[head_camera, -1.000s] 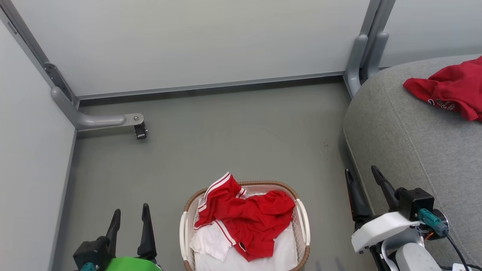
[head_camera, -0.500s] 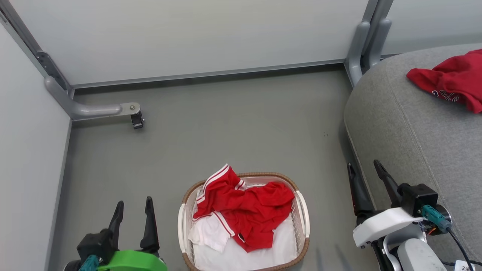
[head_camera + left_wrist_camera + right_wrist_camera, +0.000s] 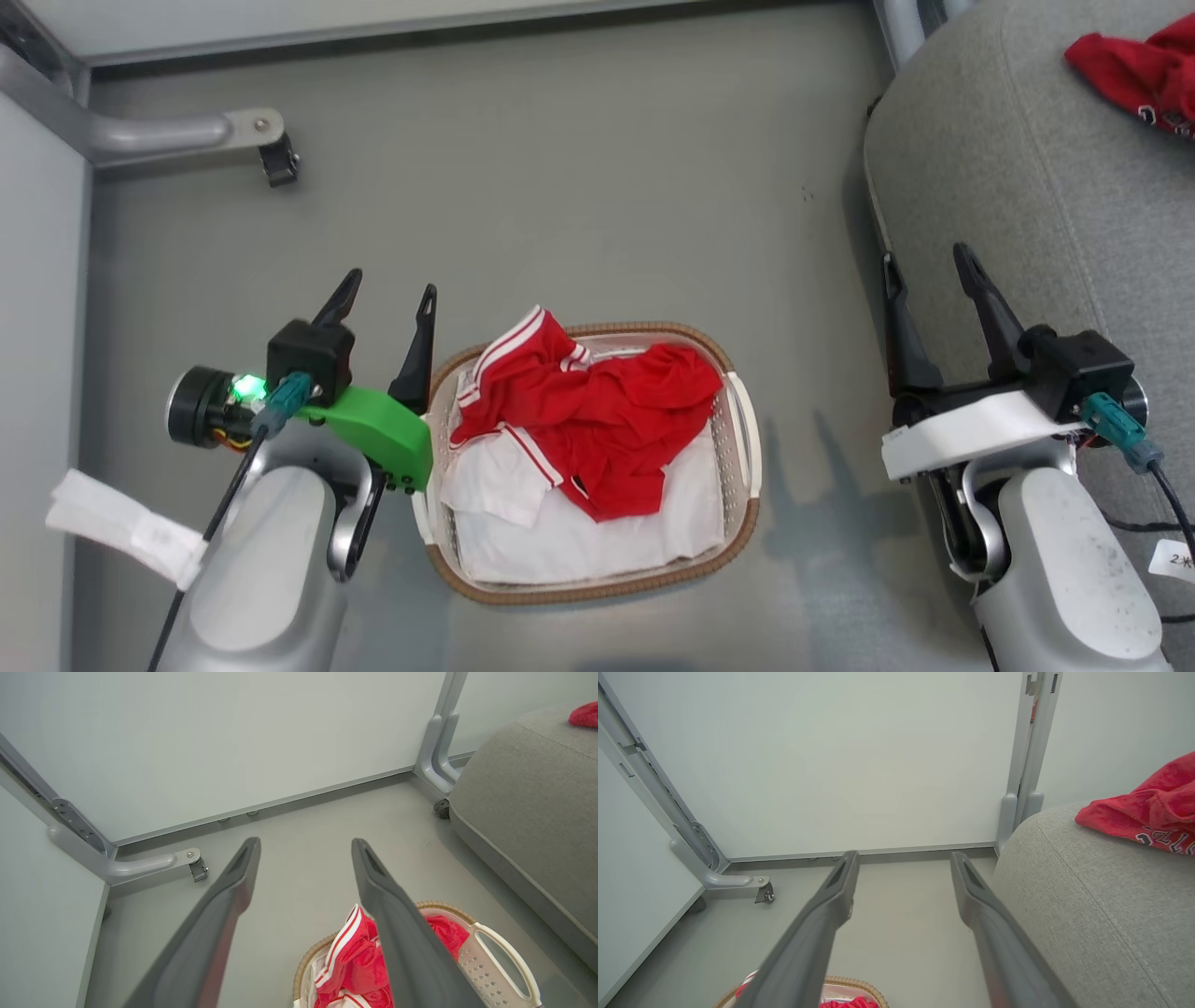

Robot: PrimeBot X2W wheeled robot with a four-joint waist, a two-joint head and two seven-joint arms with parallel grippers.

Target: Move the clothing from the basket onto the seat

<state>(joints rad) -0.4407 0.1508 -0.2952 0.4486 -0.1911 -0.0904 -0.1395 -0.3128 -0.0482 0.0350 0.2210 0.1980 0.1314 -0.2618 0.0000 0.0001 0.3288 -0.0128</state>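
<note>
The basket (image 3: 607, 590) stands on the floor between my arms, holding a crumpled red jersey (image 3: 597, 411) with white stripes and a white sleeve on top of a white liner (image 3: 579, 546). My left gripper (image 3: 390, 285) is open and empty, just left of the basket's rim. In the left wrist view, that gripper (image 3: 306, 841) points over the floor, with the jersey (image 3: 355, 961) and the basket (image 3: 509, 956) low on the right. My right gripper (image 3: 924, 255) is open and empty beside the grey seat (image 3: 1027, 187). A red T-shirt (image 3: 1139, 75) with white lettering lies on the seat. In the right wrist view, the right gripper (image 3: 903, 854), the seat (image 3: 1087, 896) and the T-shirt (image 3: 1153, 812) appear.
Pale partition walls close off the far side and the left. A grey metal foot with a caster (image 3: 277, 163) juts onto the floor at the far left. Another partition post (image 3: 437, 760) stands by the seat's far corner. Grey floor lies beyond the basket.
The head camera has tilted down, so the whole picture has shifted. Both arms have reached forward relative to the basket; my left gripper now stands alongside its left rim. Both grippers stay open.
</note>
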